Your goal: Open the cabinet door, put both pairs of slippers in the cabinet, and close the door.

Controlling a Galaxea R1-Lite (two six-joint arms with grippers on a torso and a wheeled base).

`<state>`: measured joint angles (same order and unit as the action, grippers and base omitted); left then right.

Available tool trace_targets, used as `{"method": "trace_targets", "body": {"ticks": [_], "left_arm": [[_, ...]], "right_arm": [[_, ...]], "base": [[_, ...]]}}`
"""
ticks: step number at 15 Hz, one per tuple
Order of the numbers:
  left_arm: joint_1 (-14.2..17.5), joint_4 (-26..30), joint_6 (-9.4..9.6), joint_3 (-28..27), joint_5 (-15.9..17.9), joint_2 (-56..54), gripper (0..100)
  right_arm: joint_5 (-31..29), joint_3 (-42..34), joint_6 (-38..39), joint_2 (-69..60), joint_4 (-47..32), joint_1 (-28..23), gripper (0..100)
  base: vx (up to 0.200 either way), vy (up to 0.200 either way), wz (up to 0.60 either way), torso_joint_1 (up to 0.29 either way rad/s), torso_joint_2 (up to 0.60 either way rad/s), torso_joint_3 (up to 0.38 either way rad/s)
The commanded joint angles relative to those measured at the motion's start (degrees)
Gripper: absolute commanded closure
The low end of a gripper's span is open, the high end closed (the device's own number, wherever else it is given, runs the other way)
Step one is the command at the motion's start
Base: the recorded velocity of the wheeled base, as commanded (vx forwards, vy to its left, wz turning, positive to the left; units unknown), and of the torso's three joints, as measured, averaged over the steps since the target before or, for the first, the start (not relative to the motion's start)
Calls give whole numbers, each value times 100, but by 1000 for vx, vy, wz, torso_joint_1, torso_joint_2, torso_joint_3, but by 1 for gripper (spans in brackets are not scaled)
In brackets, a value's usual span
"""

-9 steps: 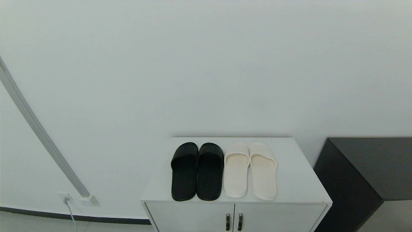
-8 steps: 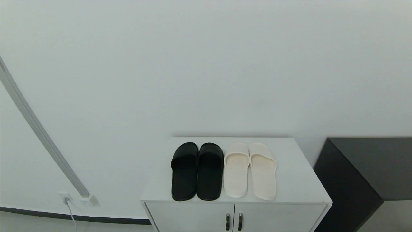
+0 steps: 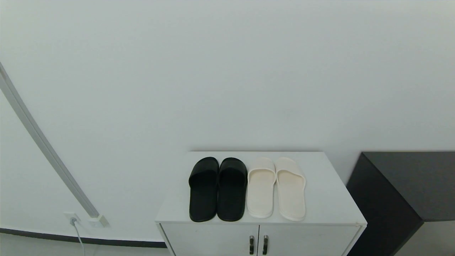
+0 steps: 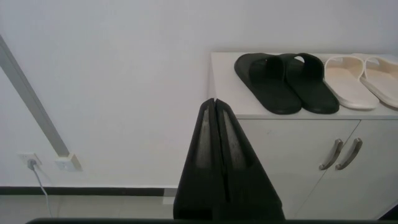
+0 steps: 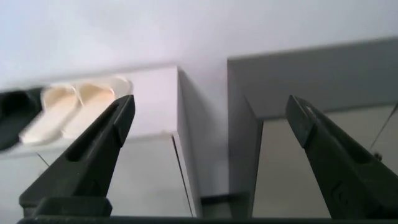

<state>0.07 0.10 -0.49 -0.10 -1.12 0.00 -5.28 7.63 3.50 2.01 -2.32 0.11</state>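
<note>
Slippers, two pairs, side by side on the white cabinet top, toes to the wall, heels near the front edge.

- Black slippers: on my left, the two touching along their inner sides. I judge them light, soft moulded foam that bends if taken by the heel alone. I would grip across the toe strap, where the material is thickest.
- Cream slippers: just beside the black pair, on my right, straps touching. Same build as far as I can tell, so the same hold. The smooth sole may slide on the painted top when nudged.
- Cabinet doors: left door and right door both shut beneath the slippers, so nothing can be stowed yet.
- Handles: left handle and right handle, short metal bars, stiff, set just beside each other at the centre seam. I would need care to hook one only.
- Left pincer: fingers pressed fully together, holding nothing, well short of the cabinet's left corner.
- Right pincer: fingers spread wide, empty, off the cabinet's right side.
- Dark cabinet: just right of the white one, so it may crowd the right door's swing.
</note>
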Motion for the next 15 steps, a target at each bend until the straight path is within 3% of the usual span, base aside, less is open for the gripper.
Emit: {"method": "trace_targets", "body": {"ticks": [1,4,7,10,11,15], "left_arm": [[1,-1,5,1,-2,0,100],[1,-1,-4,10,-2,0,100],[1,-1,-13,1,-11,0,100],[1,-1,-13,1,-2,0,100],[1,-1,-13,1,-11,9,100],[1,-1,-13,1,-2,9,100]], "right_arm": [[317,397,-236,836,-551,24,0],[897,142,-324,1768,-348,24,0],[976,186,-271,3077,829,33,0],[862,406,-7,4650,2139,534,0],[677,564,160,4993,2332,806,0],[-1037,1434,1048,6083,2429,2819,0]], "base": [[0,0,0,0,0,0],[0,0,0,0,0,0],[0,0,0,0,0,0],[0,0,0,0,0,0],[0,0,0,0,0,0],[0,0,0,0,0,0]]}}
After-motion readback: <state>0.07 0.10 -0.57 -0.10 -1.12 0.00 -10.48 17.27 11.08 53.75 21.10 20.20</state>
